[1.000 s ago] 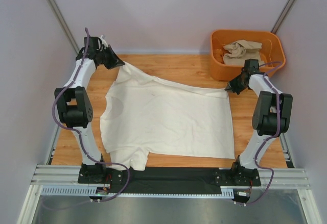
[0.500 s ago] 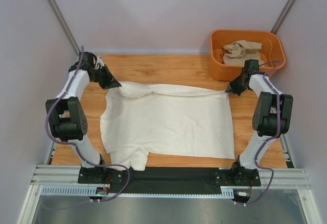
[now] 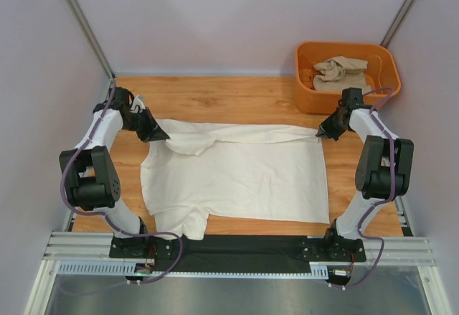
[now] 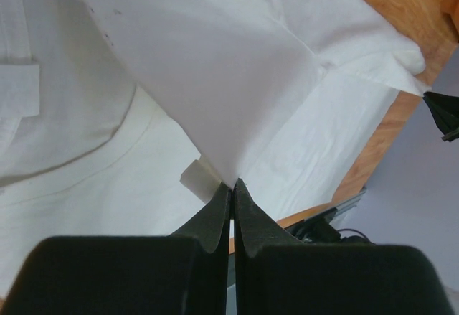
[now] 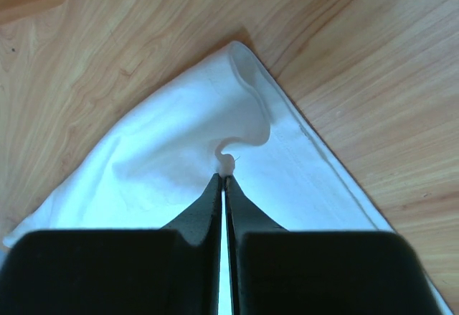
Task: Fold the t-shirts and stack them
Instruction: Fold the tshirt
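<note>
The light wooden table [image 3: 237, 92] carries the big cream-white t-shirt [image 3: 244, 175], spread flat across its middle with the collar end toward my left arm and the hem toward my right. Over the last second the shirt's far edge has changed most. It was lifted high toward the back-left corner. Now it has come down and toward me, and it lies as a narrow folded band along the far side of the body. I read that as the first lengthwise fold being laid, though the band is rumpled near the left sleeve and not yet flat.

The orange plastic tub [image 3: 387, 78] sits at the far right corner, with the sandy beige t-shirt [image 3: 341, 71] bunched inside, untouched, so the stacking is a long way off.

The left gripper [image 3: 159, 134] has swung in and low. In its wrist view its jaws are pressed together on a peak of cream fabric. The right gripper [image 3: 320, 133] has only eased slightly toward me. Its jaws are clamped on a small pinch at the hem corner, which is held a little above the table.
</note>
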Robot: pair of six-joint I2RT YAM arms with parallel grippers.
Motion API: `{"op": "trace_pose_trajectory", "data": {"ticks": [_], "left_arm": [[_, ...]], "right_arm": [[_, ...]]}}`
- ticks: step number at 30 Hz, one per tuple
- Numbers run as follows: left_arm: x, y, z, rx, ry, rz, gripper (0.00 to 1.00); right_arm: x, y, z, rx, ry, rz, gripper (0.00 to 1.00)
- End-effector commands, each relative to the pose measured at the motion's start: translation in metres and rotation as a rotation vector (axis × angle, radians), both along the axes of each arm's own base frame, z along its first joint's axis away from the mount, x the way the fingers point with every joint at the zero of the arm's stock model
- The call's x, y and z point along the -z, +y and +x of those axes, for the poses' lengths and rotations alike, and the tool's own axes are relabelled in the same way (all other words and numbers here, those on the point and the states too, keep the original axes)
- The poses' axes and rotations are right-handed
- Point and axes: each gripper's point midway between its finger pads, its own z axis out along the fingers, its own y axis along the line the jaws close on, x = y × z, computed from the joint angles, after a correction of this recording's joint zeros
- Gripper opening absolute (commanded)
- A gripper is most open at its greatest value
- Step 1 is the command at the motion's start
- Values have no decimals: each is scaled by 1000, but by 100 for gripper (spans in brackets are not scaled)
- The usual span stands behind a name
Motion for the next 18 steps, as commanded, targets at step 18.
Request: {"op": "trace_pose_trajectory", "data": {"ticks": [18], "left_arm": [[19, 27, -14, 10, 69, 70, 0]], "right_arm": [[19, -16, -27, -54, 73, -124, 0]]}}
